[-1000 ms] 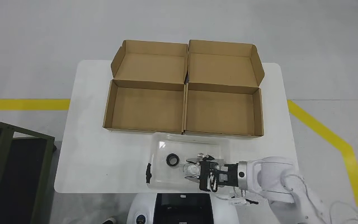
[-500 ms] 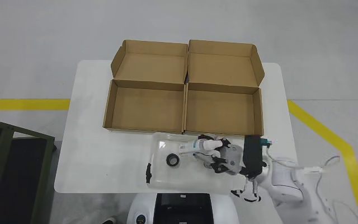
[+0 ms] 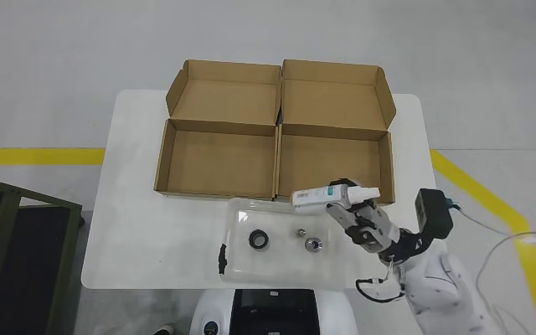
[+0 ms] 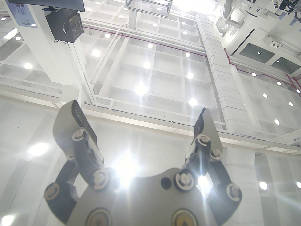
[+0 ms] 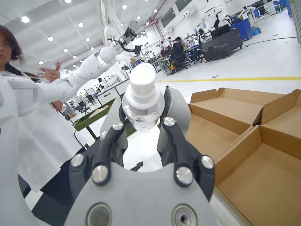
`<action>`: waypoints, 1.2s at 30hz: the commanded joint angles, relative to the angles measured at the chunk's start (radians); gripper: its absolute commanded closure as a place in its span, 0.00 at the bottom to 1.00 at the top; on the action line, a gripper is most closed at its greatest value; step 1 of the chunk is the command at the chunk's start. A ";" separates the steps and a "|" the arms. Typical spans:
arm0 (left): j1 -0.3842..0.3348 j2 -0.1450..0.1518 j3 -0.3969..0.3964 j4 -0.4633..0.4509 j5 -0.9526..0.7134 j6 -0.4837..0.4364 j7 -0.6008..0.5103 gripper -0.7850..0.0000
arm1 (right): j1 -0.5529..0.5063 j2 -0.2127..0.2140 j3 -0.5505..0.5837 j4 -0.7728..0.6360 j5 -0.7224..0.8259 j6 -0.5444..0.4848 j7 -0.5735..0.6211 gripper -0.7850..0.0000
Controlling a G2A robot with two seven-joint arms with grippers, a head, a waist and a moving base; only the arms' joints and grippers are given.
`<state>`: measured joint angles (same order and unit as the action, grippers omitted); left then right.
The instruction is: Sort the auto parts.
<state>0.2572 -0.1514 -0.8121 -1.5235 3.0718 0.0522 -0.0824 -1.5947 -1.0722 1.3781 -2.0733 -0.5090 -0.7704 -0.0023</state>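
Top view, nearest me: a clear plastic tray [image 3: 235,248] sits at the near edge of the white table [image 3: 134,209]. Inside it I see a black ring [image 3: 258,240] on the left, and to its right a small metal piece [image 3: 299,233] and a round metal part [image 3: 312,244], all apart from one another. A small black piece [image 3: 222,255] lies against the tray's left edge.

Over the tray's far right edge, my right gripper [image 3: 342,203] is clamped on a bottle [image 3: 335,194] with a clear body and white cap. The bottle lies roughly level, running left to right. The right wrist view shows the fingers [image 5: 175,104] pressed against both sides of its clear body.

Farther back, two open cardboard boxes stand side by side, touching: the left box [image 3: 216,163] and the right box [image 3: 333,167], lids folded away.

My left gripper [image 4: 138,114] points up at the ceiling, fingers spread wide, holding nothing.
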 commanded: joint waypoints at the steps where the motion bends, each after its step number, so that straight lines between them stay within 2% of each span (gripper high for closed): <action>1: 0.000 0.000 0.000 0.000 0.000 0.000 0.000 0.00 | 0.006 -0.002 -0.003 0.002 0.012 0.005 -0.007 1.00; 5: 0.000 0.000 0.000 0.000 0.000 0.000 0.000 0.00 | 0.007 -0.003 0.004 0.009 -0.001 0.028 0.001 1.00; 10: 0.000 0.000 0.000 0.000 0.000 0.000 0.000 0.00 | 0.001 -0.001 0.023 -0.048 -0.156 0.129 0.095 1.00; 16: 0.000 0.000 0.000 0.000 0.000 0.000 0.000 0.00 | 0.022 -0.005 -0.007 -0.060 -0.311 0.269 0.170 1.00; 21: 0.000 0.000 0.000 0.000 0.000 0.000 0.000 0.00 | 0.088 -0.012 -0.053 -0.026 -0.414 0.377 0.234 1.00; 25: 0.000 0.000 0.000 0.000 0.000 0.000 0.000 0.00 | 0.152 -0.020 -0.093 0.031 -0.435 0.441 0.278 1.00; 31: 0.000 0.000 0.000 0.000 0.000 0.000 0.000 0.00 | 0.261 -0.037 -0.155 0.151 -0.383 0.477 0.304 1.00; 36: 0.000 0.000 0.000 0.000 0.000 0.000 0.000 0.00 | 0.343 -0.049 -0.210 0.224 -0.414 0.509 0.348 1.00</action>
<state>0.2572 -0.1514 -0.8121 -1.5235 3.0718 0.0522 -0.0824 -1.2689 -1.1189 1.1799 -1.8638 -0.9147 -0.2666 0.3366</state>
